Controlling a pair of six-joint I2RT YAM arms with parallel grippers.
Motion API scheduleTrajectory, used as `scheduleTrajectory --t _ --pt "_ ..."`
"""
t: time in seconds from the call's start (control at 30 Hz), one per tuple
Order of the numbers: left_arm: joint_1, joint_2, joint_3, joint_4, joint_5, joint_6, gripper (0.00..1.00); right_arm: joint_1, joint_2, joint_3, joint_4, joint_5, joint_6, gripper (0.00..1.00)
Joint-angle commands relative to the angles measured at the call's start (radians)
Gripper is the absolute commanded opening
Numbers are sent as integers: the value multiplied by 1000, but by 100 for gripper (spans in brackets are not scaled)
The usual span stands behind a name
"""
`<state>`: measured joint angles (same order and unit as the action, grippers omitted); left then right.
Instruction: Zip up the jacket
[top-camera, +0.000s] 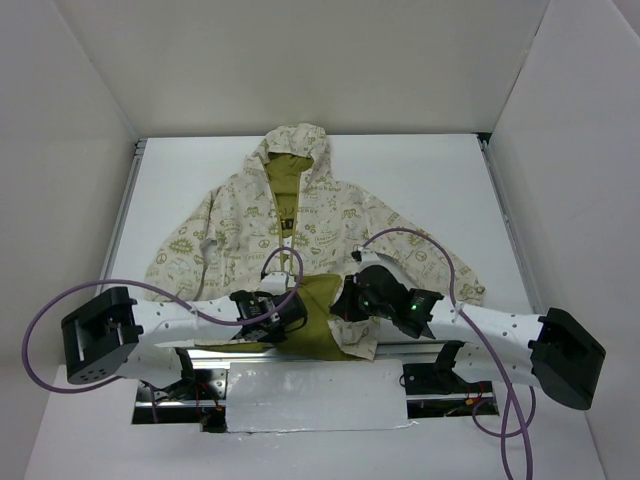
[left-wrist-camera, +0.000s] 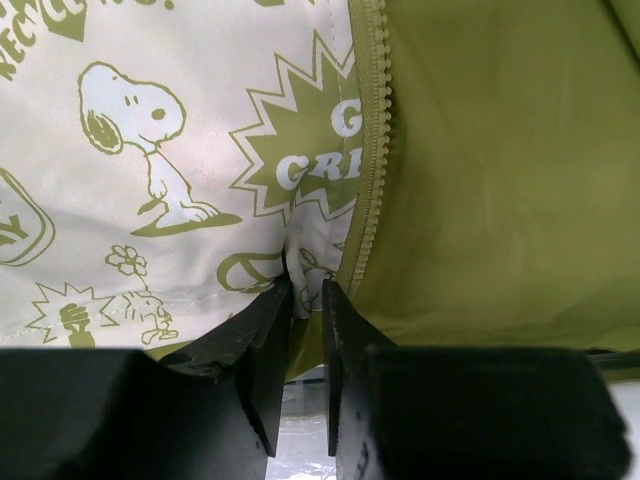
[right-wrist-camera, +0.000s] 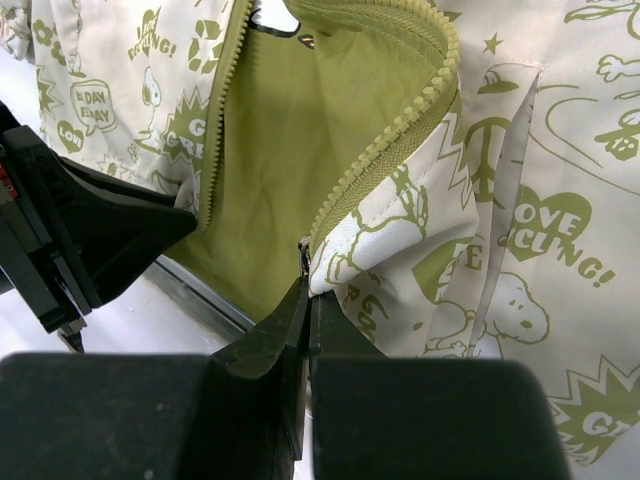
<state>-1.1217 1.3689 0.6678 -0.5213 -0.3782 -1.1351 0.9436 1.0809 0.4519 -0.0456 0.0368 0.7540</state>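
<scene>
Both arms are angled inward, low. Right gripper is clamped tight on the jacket edge, left gripper is pinched on it too, tiny gap left.

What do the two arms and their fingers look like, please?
Both the left arm and right arm have white, hole-dotted links with boxy black joint housings. A purple cable loops off each. A small green light glows near the right wrist. The fingers are matte black, flat wedges.
</scene>
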Motion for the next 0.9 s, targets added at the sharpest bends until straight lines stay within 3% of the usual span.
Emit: scheduleTrajectory --t 0.0,0.2,0.23,0.5,0.87 --pt "-1 29 -66 -2 30 -32 30 -6 -18 1 41 -3 -5 0" --pt "-1 -56 -37 1 22 12 10 -6 20 2 43 -5 -5 0" --pt "-1 -76 -19 -11 4 27 0 -6 31 2 68 -5 -2 0" --pt "0 -191 98 -98 -108 44 0 -28 79 2 89 -9 8 0" --pt "22 -353 127 -206 -191 25 0 -55 85 -1 55 20 31 0"
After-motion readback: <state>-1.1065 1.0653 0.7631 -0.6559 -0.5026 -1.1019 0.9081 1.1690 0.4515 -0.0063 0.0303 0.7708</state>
